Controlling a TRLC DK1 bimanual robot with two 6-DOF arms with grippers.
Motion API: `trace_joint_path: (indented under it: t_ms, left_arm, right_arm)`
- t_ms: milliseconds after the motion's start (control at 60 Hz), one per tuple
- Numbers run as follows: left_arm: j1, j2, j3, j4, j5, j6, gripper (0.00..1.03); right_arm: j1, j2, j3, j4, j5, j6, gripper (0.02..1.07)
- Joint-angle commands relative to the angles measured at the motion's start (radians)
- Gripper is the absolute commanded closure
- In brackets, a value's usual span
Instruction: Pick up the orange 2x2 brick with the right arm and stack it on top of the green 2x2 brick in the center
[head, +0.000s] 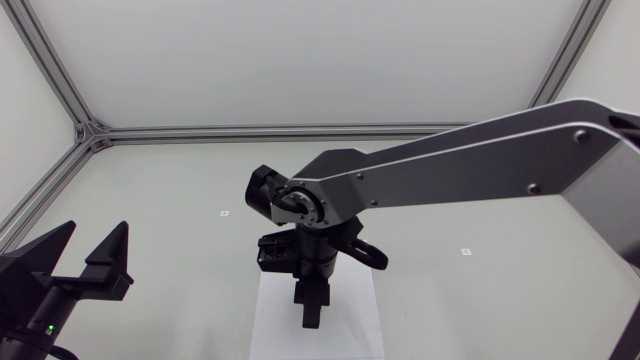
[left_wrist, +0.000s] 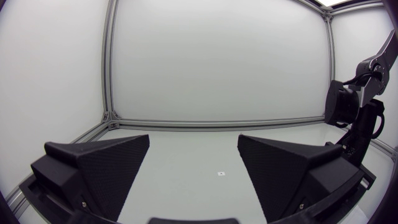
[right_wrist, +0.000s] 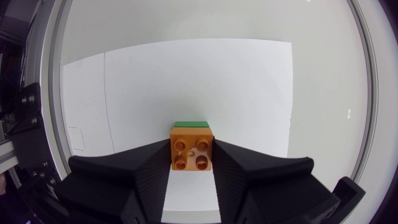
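In the right wrist view the orange 2x2 brick (right_wrist: 191, 148) sits between the fingers of my right gripper (right_wrist: 191, 163), which is shut on it from both sides. A thin edge of the green brick (right_wrist: 190, 124) shows just beyond the orange one, over the white sheet (right_wrist: 186, 81); whether the two bricks touch I cannot tell. In the head view my right arm crosses in from the right and its gripper (head: 311, 312) points down over the white sheet (head: 355, 320), hiding both bricks. My left gripper (head: 88, 256) rests open at the left, empty, also seen as the left gripper (left_wrist: 193, 165).
The white sheet lies at the table's front centre. Small markers dot the table (head: 225, 213) (head: 465, 251). Aluminium frame rails (head: 300, 132) run along the back and the left side. My right arm (left_wrist: 354, 106) stands to the right of the left gripper.
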Motion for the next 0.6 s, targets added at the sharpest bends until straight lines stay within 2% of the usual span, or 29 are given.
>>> trace_joint_path:
  t_ms: [0,117,333,583]
  left_arm:
    - [0.003,-0.008,-0.041,-0.015,0.004,0.013,0.04]
    - [0.003,-0.008,-0.041,-0.015,0.006,0.013,0.04]
    - [0.003,-0.008,-0.041,-0.013,0.004,0.013,0.04]
    - [0.003,-0.008,-0.041,-0.013,0.004,0.013,0.04]
  right_arm:
    - [-0.003,0.053,-0.037,-0.030,-0.017,0.006,1.01]
    - [-0.004,0.053,-0.051,-0.029,-0.019,0.006,1.01]
    - [0.010,0.062,-0.075,-0.010,0.036,0.029,1.01]
    - [0.010,0.102,-0.049,-0.064,0.041,0.038,1.01]
